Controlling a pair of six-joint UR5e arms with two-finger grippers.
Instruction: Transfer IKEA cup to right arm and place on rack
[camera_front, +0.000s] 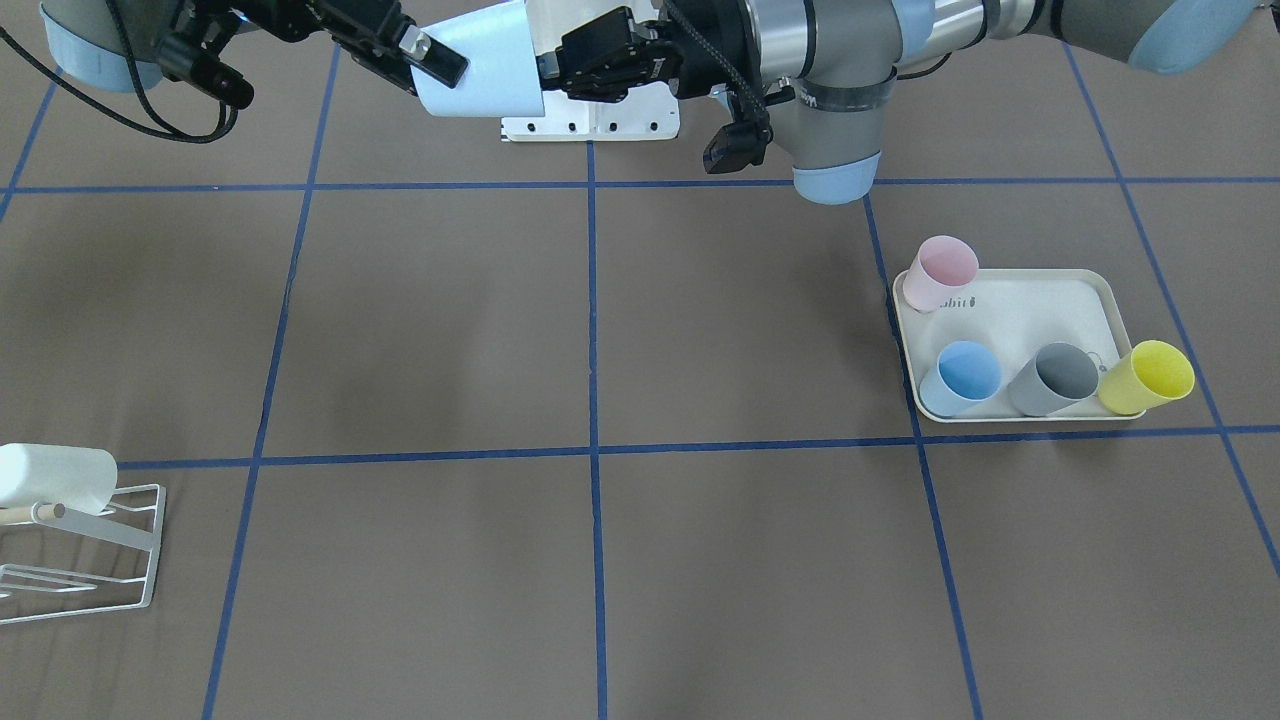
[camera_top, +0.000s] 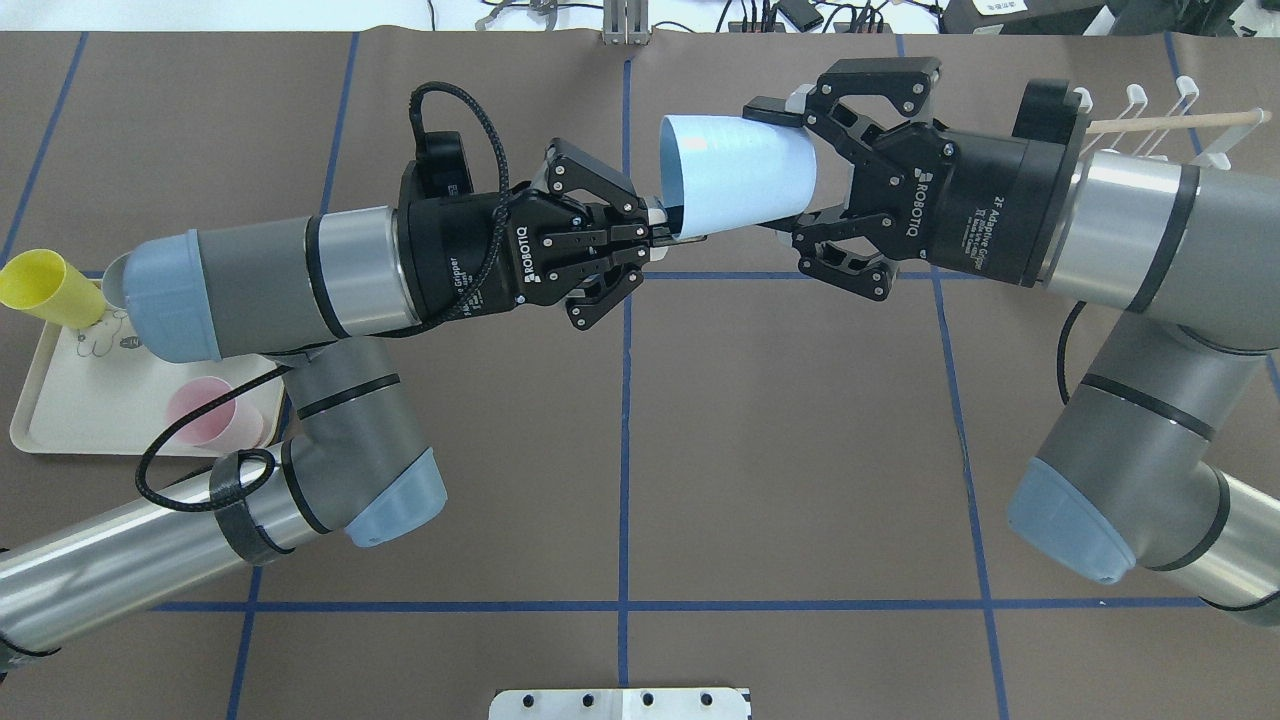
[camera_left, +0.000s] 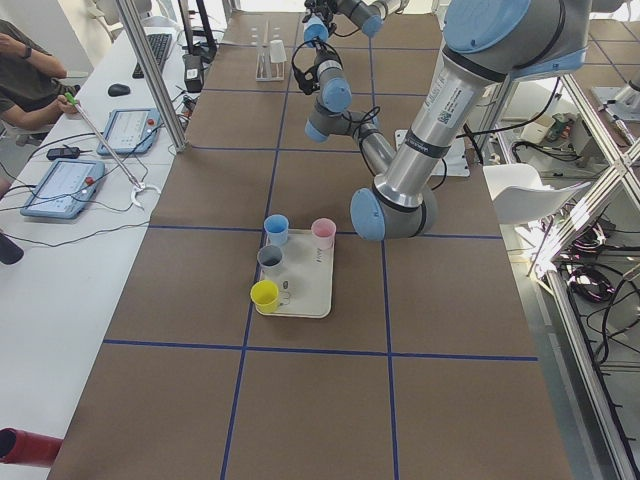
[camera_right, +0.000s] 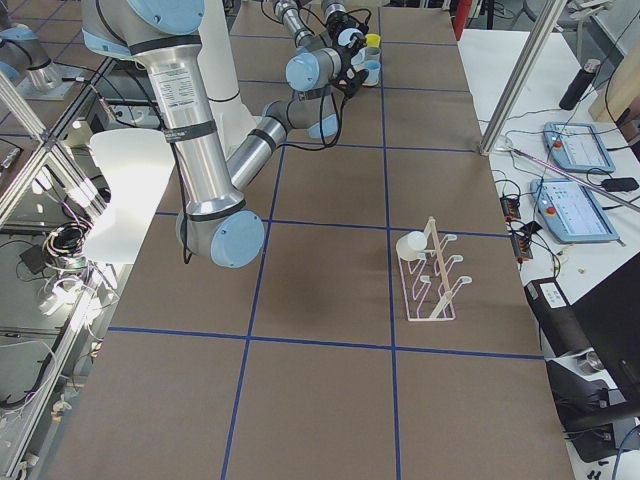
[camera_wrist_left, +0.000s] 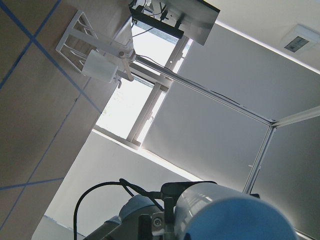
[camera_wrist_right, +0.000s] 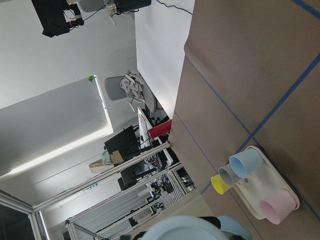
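The pale blue IKEA cup (camera_top: 735, 175) lies on its side in mid-air above the table's middle, between both arms. My left gripper (camera_top: 662, 225) is shut on the cup's rim, one finger inside the mouth. My right gripper (camera_top: 785, 165) spans the cup's base end, its fingers above and below the wall, still closing on it. The front-facing view shows the same cup (camera_front: 480, 65) with the right gripper (camera_front: 440, 68) on its left and the left gripper (camera_front: 548, 72) on its right. The white wire rack (camera_front: 100, 560) stands at the table's right end, with a white cup (camera_front: 55, 478) on one prong.
A cream tray (camera_front: 1040, 310) at the table's left end holds a pink cup (camera_front: 940, 272), a blue cup (camera_front: 960, 378), a grey cup (camera_front: 1055, 378) and a yellow cup (camera_front: 1150, 378). A white mounting plate (camera_front: 590, 125) sits at the table's edge, midway between the arms. A person sits beside the table in the exterior left view.
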